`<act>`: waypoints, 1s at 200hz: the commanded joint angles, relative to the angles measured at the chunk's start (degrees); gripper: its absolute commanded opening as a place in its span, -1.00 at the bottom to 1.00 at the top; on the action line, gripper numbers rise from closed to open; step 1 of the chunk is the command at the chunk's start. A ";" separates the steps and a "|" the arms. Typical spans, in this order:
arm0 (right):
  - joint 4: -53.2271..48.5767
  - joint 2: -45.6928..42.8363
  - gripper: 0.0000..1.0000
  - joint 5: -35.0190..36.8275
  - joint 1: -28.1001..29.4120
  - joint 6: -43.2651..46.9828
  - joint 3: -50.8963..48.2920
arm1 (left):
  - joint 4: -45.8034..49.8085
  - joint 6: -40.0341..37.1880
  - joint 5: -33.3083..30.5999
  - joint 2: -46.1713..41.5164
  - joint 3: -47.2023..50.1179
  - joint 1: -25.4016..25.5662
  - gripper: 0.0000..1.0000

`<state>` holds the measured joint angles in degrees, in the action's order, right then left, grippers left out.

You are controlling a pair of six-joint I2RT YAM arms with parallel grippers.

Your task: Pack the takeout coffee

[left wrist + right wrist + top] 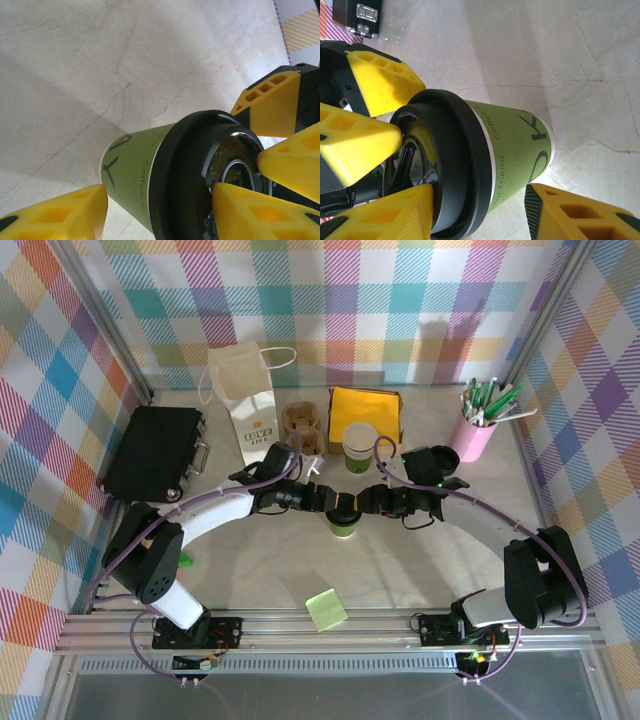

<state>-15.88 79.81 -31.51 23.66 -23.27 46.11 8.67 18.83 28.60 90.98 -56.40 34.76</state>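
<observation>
Yellow left tool (160,194) half-open at cup (131,175)

Bright, even light falls from overhead. The pale table (400,560) looks nearly washed out, and its shadows are soft and faint. Up close, glare glints on the black lid (175,190), and the left pincer (160,200) is slightly out of focus.

Black case (152,453), paper bag (245,405), pen cup (474,435)
</observation>
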 commanded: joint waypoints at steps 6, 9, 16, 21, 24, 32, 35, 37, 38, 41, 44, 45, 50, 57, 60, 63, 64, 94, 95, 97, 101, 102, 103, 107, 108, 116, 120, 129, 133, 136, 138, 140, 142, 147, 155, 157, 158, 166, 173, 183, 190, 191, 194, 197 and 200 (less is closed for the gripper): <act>-4.78 1.06 0.03 3.73 0.25 1.13 -3.35 | 4.96 -0.14 -1.78 0.71 3.55 0.39 0.12; -4.90 0.98 0.03 3.80 0.25 1.20 -3.31 | 5.22 -0.29 -1.84 0.65 3.53 0.39 0.12; -5.20 0.83 0.03 3.91 0.29 1.32 -3.27 | 5.77 -0.65 -2.18 0.56 3.47 0.46 0.12; -5.34 0.71 0.03 3.91 0.25 1.34 -3.16 | 6.10 -0.72 -2.38 0.44 3.45 0.46 0.12; -5.43 0.65 0.03 3.91 0.25 1.32 -3.20 | 6.14 -0.72 -2.41 0.38 3.40 0.48 0.12; -5.47 0.46 0.03 3.83 0.25 1.26 -3.00 | 6.10 -0.78 -2.28 0.21 3.38 0.50 0.12; -5.54 0.37 0.03 3.70 0.20 1.15 -2.93 | 6.10 -0.73 -2.19 0.17 3.37 0.55 0.12; -5.49 0.31 0.03 3.66 0.24 1.10 -2.90 | 6.01 -0.66 -2.11 0.16 3.28 0.56 0.12; -5.49 0.28 0.03 3.61 0.24 1.07 -2.88 | 5.97 -0.65 -2.09 0.16 3.30 0.57 0.12; -5.48 0.19 0.03 3.38 0.25 0.93 -2.81 | 5.91 -0.58 -1.97 0.16 3.23 0.69 0.12; -5.36 0.11 0.03 3.12 0.25 0.78 -2.74 | 5.81 -0.45 -1.90 0.16 3.12 0.80 0.12; -5.33 0.05 0.03 3.03 0.25 0.77 -2.71 | 5.78 -0.41 -1.80 0.16 3.04 0.86 0.12; -5.15 -0.07 0.03 2.36 0.25 0.45 -2.57 | 5.66 -0.29 -1.73 0.24 2.84 1.12 0.12; -4.79 -0.39 0.03 1.51 0.48 -0.11 -2.26 | 5.65 -0.12 -1.57 0.46 2.33 1.72 0.12; -4.70 -0.53 0.03 1.21 0.67 -0.32 -2.04 | 5.69 -0.15 -1.47 0.51 2.01 2.05 0.12; -4.80 -0.58 0.04 1.19 0.87 -0.47 -1.83 | 5.74 -0.16 -1.38 0.59 1.64 2.37 0.12; -4.79 -0.60 0.04 1.14 0.95 -0.47 -1.73 | 5.83 -0.13 -1.37 0.64 1.55 2.48 0.12; -8.07 -1.04 0.07 2.02 2.69 -0.37 1.85 | 8.78 -0.33 -5.44 -0.12 -1.20 4.30 0.12; -8.18 -1.05 0.07 2.04 2.70 -0.33 1.95 | 8.80 -0.26 -5.60 -0.20 -1.18 4.33 0.12; -8.22 -1.12 0.07 2.10 2.75 -0.28 2.12 | 8.88 -0.24 -5.93 -0.37 -1.28 4.34 0.12; -8.55 -1.27 0.08 2.27 2.79 -0.23 2.43 | 8.91 -0.05 -6.42 -0.72 -1.38 4.33 0.12; -8.60 -1.30 0.08 2.34 2.84 -0.17 2.51 | 8.91 -0.04 -6.53 -0.76 -1.41 4.34 0.13; -8.66 -1.36 0.08 2.38 2.86 -0.14 2.55 | 8.91 -0.07 -6.62 -0.83 -1.42 4.34 0.14; -8.97 -1.53 0.10 2.70 2.91 0.01 2.91 | 8.96 -0.15 -6.90 -1.16 -1.58 4.35 0.16; -9.12 -1.51 0.10 2.78 2.94 0.08 3.01 | 8.98 -0.13 -6.98 -1.24 -1.59 4.35 0.16; -10.34 -1.76 0.12 3.66 3.05 0.52 3.85 | 9.23 -0.41 -7.50 -1.78 -1.89 4.35 0.20; -11.15 -1.84 0.13 4.51 3.13 0.82 4.37 | 9.46 -0.50 -7.92 -2.00 -2.06 4.35 0.21; -13.08 -1.85 0.13 6.07 3.39 1.49 5.60 | 10.10 -0.75 -8.95 -2.49 -2.59 4.33 0.22; -13.83 -1.85 0.14 6.60 3.49 1.82 6.26 | 10.40 -0.83 -9.29 -2.68 -2.77 4.35 0.22; -14.37 -1.85 0.14 6.96 3.50 1.99 6.70 | 10.65 -0.89 -9.46 -2.80 -2.99 4.35 0.23; -14.67 -1.85 0.14 7.15 3.56 2.04 6.98 | 10.84 -0.96 -9.62 -2.86 -3.12 4.35 0.23; -15.00 -1.85 0.15 7.38 3.58 2.14 7.18 | 11.00 -1.05 -9.73 -2.97 -3.24 4.35 0.23; -15.26 -1.92 0.15 7.59 3.65 2.23 7.47 | 11.19 -1.13 -9.82 -3.04 -3.38 4.35 0.23; -15.84 -2.11 0.15 8.04 3.67 2.43 7.96 | 11.56 -1.29 -10.10 -3.21 -3.78 4.35 0.24; -16.52 -2.35 0.16 8.68 3.67 2.71 8.55 | 12.33 -1.55 -10.56 -3.47 -4.42 4.35 0.24; -16.72 -2.42 0.17 8.90 3.74 2.70 8.73 | 12.49 -1.63 -10.64 -3.56 -4.53 4.35 0.24; -16.81 -2.44 0.17 8.95 3.75 2.75 8.82 | 12.59 -1.71 -10.70 -3.59 -4.61 4.35 0.24; -17.60 -2.71 0.18 9.88 3.75 3.02 9.45 | 13.16 -1.93 -11.05 -3.93 -5.08 4.27 0.25; -18.42 -2.89 0.18 10.73 3.76 3.30 10.10 | 13.81 -2.06 -11.71 -4.34 -5.43 4.26 0.26; -19.88 -3.12 0.19 11.91 3.84 3.76 11.07 | 14.67 -2.22 -12.78 -5.24 -5.67 3.80 0.28; -21.13 -3.36 0.20 12.93 3.98 3.97 11.82 | 14.85 -2.24 -13.04 -6.19 -5.38 3.07 0.29; -21.30 -3.40 0.20 13.08 4.05 4.08 11.90 | 14.83 -2.23 -13.04 -6.35 -5.29 2.92 0.30; -21.77 -3.55 0.20 13.42 4.17 4.28 12.29 | 14.76 -2.19 -13.00 -6.87 -5.11 2.53 0.30; -22.16 -3.71 0.21 13.86 4.32 4.36 12.54 | 14.65 -2.13 -12.77 -7.40 -4.78 2.06 0.31; -22.54 -3.89 0.21 14.21 4.42 4.49 12.78 | 14.44 -1.99 -12.52 -8.00 -4.51 1.61 0.32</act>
<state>-32.62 77.87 -21.39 27.20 -21.19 55.88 19.97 18.06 17.67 87.72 -60.27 38.26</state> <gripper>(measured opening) 0.599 0.648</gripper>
